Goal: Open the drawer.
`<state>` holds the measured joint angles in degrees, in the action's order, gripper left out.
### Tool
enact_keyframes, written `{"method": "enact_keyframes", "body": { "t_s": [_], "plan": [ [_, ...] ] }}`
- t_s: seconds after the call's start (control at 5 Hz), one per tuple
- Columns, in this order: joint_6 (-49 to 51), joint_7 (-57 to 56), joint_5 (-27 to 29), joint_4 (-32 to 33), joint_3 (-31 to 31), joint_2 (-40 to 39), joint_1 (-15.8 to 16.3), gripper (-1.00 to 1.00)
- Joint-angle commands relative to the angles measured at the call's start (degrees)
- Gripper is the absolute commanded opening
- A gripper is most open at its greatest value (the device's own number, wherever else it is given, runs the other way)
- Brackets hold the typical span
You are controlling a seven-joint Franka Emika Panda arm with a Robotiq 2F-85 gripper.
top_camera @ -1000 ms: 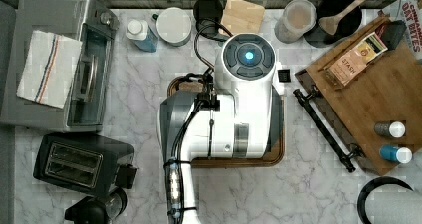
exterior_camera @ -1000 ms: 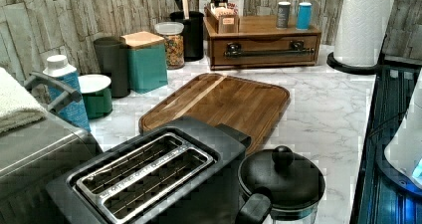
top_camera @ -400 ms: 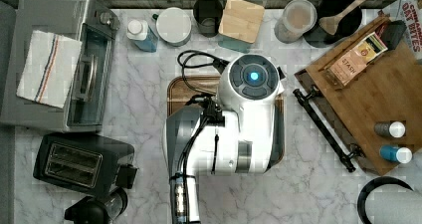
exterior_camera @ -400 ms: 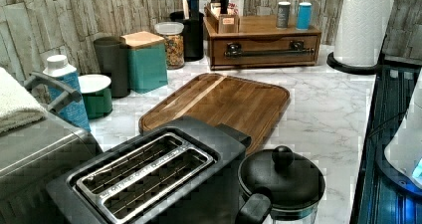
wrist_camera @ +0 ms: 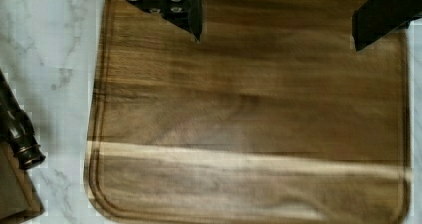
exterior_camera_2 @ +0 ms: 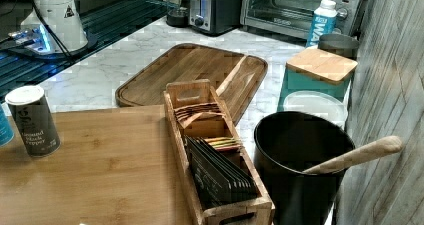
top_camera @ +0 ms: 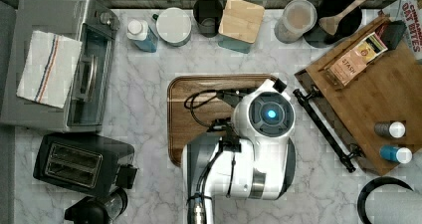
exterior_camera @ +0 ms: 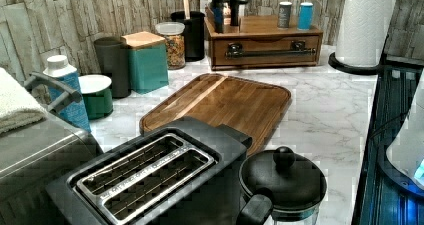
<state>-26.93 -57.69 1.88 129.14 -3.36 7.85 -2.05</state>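
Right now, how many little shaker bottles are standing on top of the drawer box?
2. A grey-black pepper shaker and a blue shaker stand side by side at the far corner of the bamboo top, above the drawer. None seem hidden.

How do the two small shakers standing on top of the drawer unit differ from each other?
In the left view the grey shaker is dark-bodied with a pale lid, while the blue shaker is blue all over its body. In the left view, the grey one stands left of the blue one, nearer the unit's middle; the blue one is nearer the paper towel roll. Both are upright, similar in height, on the bamboo top.
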Motion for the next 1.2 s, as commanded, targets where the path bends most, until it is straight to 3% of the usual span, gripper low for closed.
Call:
{"method": "enact_keyframes", "body": {
  "t_s": [0.2, 0.4, 0.6, 1.2],
  "plan": [
    [-9.0, -22.8, -0.4, 4.0, -8.9, 1.1, -3.4, 1.00],
    [-13.0, -33.2, -0.2, 3.8, -16.6, -0.6, 1.4, 1.00],
    [-18.2, -45.4, 3.1, 4.2, -16.6, -3.2, -1.2, 1.00],
    [-23.0, -65.3, 8.2, 0.3, -17.4, -9.2, -6.2, 1.00]
  ]
}}
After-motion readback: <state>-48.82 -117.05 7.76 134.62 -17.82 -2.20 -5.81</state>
